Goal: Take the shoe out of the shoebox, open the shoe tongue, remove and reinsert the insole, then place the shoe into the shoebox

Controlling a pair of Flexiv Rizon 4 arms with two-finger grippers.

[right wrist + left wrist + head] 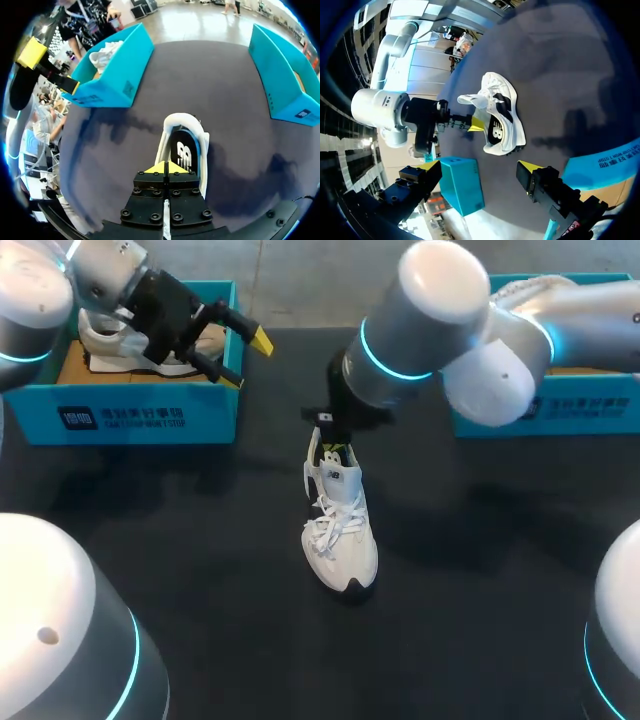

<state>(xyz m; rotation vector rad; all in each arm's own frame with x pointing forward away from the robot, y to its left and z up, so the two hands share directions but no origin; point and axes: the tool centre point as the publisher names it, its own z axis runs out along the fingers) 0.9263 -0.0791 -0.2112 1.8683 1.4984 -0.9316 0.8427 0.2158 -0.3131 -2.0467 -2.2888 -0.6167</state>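
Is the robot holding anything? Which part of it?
The right gripper is shut at the shoe's heel end; whether it pinches the insole there is unclear. The left gripper is open and empty.

Black worktop [480, 570] with one sneaker and two boxes

A white sneaker [340, 540] with a dark logo on its side stands on its sole near the middle of the worktop, toe pointing to the near edge, laces loose over the top. A teal shoebox [130, 418] sits open at the far-left corner, its printed long wall facing the near edge. A second teal shoebox [560, 405] sits at the far-right corner. Both boxes are well apart from the sneaker, with bare dark surface between them.
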